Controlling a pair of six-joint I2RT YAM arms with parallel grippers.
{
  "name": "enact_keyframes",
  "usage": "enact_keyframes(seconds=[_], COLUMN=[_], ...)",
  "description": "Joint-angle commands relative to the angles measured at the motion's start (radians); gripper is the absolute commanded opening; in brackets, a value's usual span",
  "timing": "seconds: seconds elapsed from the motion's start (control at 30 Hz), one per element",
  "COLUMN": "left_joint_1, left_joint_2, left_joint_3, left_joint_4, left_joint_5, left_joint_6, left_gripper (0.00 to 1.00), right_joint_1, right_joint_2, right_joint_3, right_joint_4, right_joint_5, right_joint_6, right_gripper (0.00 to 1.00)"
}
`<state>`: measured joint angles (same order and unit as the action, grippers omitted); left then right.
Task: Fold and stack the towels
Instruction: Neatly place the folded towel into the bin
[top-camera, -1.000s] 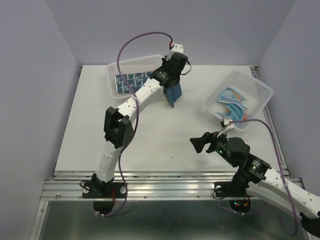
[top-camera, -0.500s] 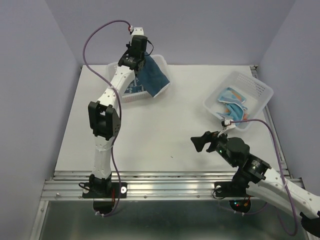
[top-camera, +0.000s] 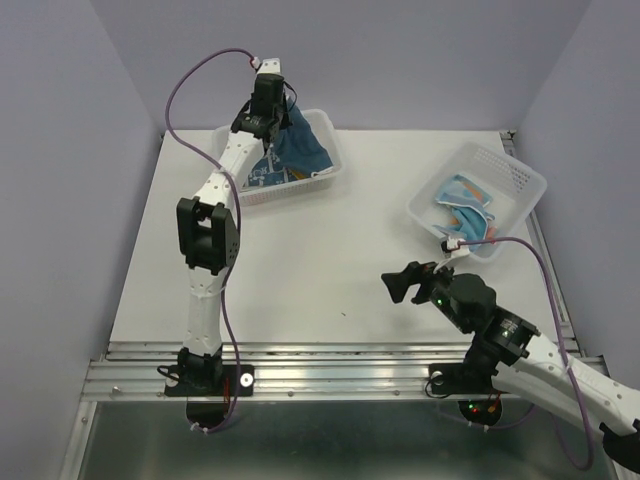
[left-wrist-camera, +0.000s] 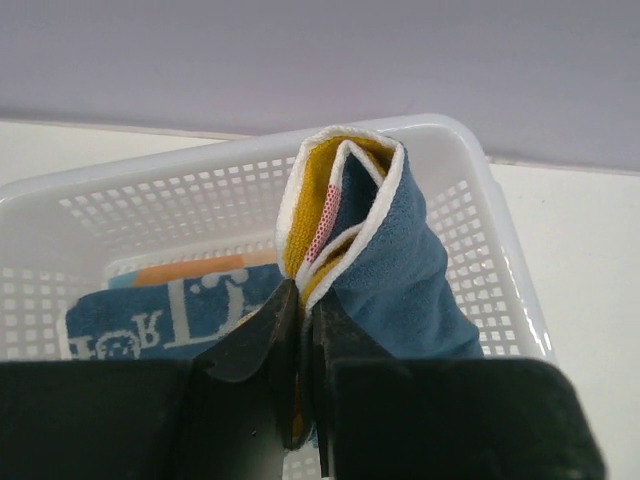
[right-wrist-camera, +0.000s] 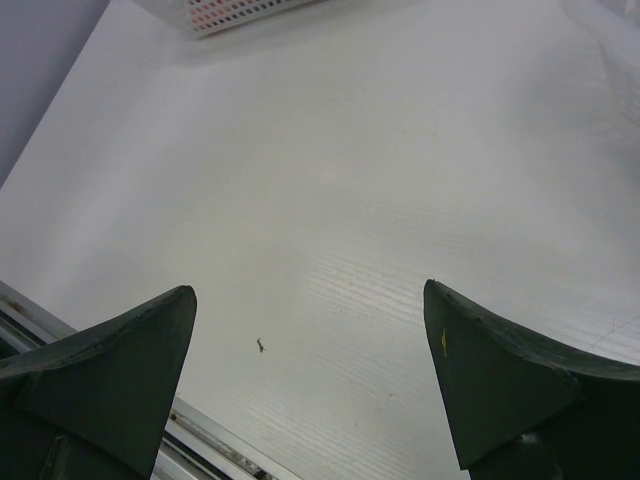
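Blue towel (left-wrist-camera: 400, 270), folded over on itself with a yellow inner face and white edging showing at the fold, is pinched in the left claw (left-wrist-camera: 305, 300). The jaws are nearly together on one end of the cloth. The left arm reaches to the counter's (top-camera: 330, 260) far left corner and holds the towel over the left basket (top-camera: 335, 170). The free end hangs down inside the basket's right half. Whether it touches the bottom cannot be told.

A navy towel (left-wrist-camera: 170, 310) with pale lettering lies flat in the bottom of that basket, to the left of the hanging one.

The right basket (top-camera: 520, 175) sits tilted at the counter's right edge. It holds a crumpled pale-blue towel (top-camera: 465, 200) with orange showing.

The right claw (top-camera: 408, 280) hovers above bare counter near the near edge, right of centre. Its jaws are spread wide and hold nothing, well apart from both baskets.
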<state>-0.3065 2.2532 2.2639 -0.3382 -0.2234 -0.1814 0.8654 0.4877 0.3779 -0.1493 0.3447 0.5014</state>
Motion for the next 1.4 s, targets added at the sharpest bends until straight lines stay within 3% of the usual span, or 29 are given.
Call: enact_keyframes(seconds=[0.0,0.3,0.57,0.77,1.37], left_joint_1=[-0.005,-0.005,0.007,0.050,0.099], left_joint_2=[-0.070,-0.053,-0.047,-0.038,-0.069], left_joint_3=[0.016,0.072,0.094,0.100,-0.043], left_joint_4=[0.084,0.122,0.073,0.015,-0.188], left_joint_5=[0.078,0.128,-0.031,-0.063,-0.231], left_joint_6=[-0.061,-0.124,-0.196,-0.276,-0.389], left_gripper=[0.00,0.00,0.00,0.00,0.00], right_joint_1=[0.007,0.007,0.006,0.007,0.006], right_joint_2=[-0.020,-0.046,-0.046,-0.029,0.012], right_joint_3=[-0.010,-0.017,-0.022,-0.020,-0.019], right_joint_4=[0.047,0.042,0.045,0.053,0.071], right_joint_5=[0.033,0.050,0.054,0.048,0.027], right_joint_6=[-0.008,-0.007,-0.003,-0.001,0.005], right_gripper=[1.00,1.00,1.00,1.00,1.00])
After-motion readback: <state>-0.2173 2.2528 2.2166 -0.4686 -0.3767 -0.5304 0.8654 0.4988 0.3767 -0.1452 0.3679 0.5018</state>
